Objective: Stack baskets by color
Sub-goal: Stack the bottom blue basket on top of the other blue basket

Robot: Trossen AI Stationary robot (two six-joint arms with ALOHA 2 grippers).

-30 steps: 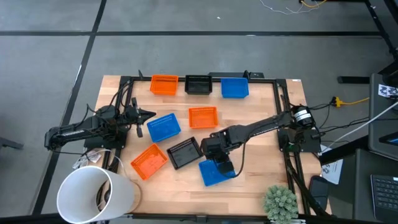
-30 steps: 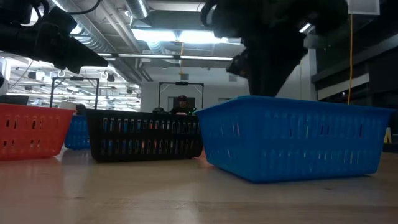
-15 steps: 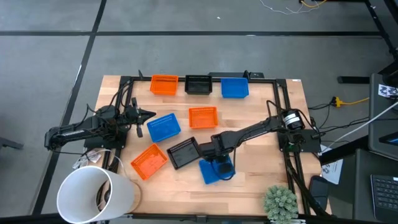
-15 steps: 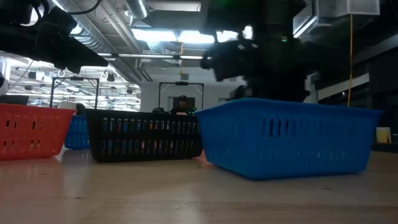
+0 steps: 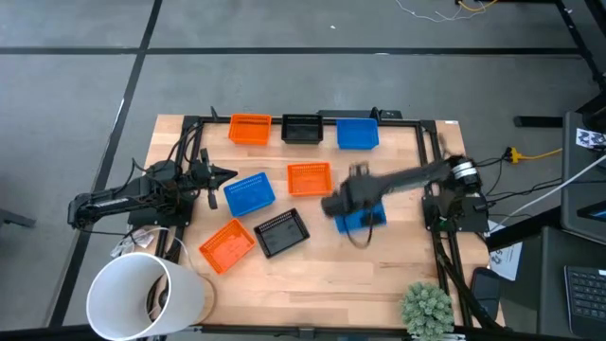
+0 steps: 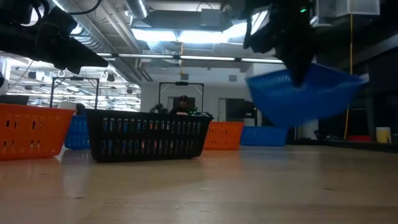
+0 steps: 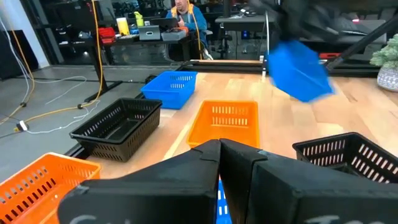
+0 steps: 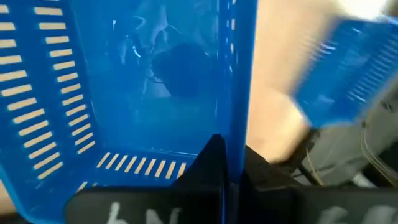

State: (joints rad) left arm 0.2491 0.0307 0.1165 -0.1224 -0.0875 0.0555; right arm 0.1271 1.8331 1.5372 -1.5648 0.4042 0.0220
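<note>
The left tool point(image 5: 223, 174) rests closed and empty near the left edge of the wooden worktop point(image 5: 398, 275), pointing toward a blue perforated plastic basket point(image 5: 250, 193) that lies just beside it. Toward the near edge sit an orange mesh-sided plastic basket point(image 5: 226, 246) and a black mesh-sided plastic basket point(image 5: 282, 233), side by side. Along the far edge stand, in order, an orange rectangular basket point(image 5: 250, 129), a black rectangular basket point(image 5: 302, 129) and a blue rectangular basket point(image 5: 357, 133). A further orange basket point(image 5: 309, 178) sits mid-worktop.

Right of centre, the right tool point(image 5: 343, 202) is clamped on one wall of a blue perforated basket point(image 5: 362, 218), which the low view shows lifted clear of the worktop and tilted. The right wrist view confirms the fingers pinching that wall (the image is motion-blurred, so the exact tilt cannot be read).

Step in hand, as judged: carry the lifted blue basket to another blue one and nest it.

- Level the basket before lowering; a one-wall grip lets it swing.
- Align its long sides with the target basket.
- Keep it high enough to pass over the mid-worktop orange basket.
- Release only once it is seated inside the target.
</note>
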